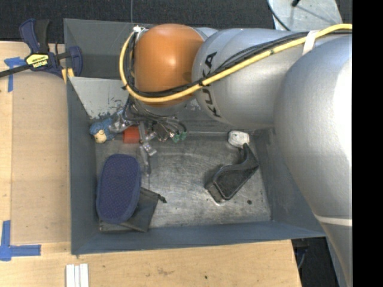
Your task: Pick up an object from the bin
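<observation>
Orange wrist cover [167, 55] looms over the gripper [152, 139]; open or shut, cannot tell. Just beside it at nine o'clock, a small red block [131, 136], toward ten o'clock in the bin [81, 190]. It's likely light and stiff; pinch its flat sides.

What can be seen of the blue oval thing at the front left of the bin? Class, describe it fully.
The blue oval thing is dark blue with a fine woven-looking surface and a rounded, slightly raised rim, like a soft pad. It lies flat with its long side running front to back, near the left wall of the bin. Its front end rests on a dark grey crumpled piece. The gripper is just beyond its far right edge; contact cannot be told.
</observation>
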{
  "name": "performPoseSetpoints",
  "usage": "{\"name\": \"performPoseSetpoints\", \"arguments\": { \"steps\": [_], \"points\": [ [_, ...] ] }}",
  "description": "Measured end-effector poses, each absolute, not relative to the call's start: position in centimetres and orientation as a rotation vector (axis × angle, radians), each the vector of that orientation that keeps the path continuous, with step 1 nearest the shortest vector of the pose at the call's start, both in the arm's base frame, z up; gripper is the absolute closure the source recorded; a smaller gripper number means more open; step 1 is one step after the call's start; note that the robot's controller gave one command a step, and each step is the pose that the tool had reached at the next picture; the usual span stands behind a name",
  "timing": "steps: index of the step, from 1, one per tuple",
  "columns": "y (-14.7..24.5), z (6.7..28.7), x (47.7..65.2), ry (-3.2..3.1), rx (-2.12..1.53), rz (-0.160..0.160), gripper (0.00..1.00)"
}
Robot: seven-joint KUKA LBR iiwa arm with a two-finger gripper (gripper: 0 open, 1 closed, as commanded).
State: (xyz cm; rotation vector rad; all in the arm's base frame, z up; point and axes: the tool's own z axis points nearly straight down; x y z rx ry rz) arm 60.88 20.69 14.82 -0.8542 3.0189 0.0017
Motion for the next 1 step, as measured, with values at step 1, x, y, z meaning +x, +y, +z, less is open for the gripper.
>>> {"name": "performPoseSetpoints", "arguments": {
  "steps": [1],
  "points": [
    [23.55, 7.77, 57.38, 2.846, -1.318, -0.014, 0.0]
  ]
}}
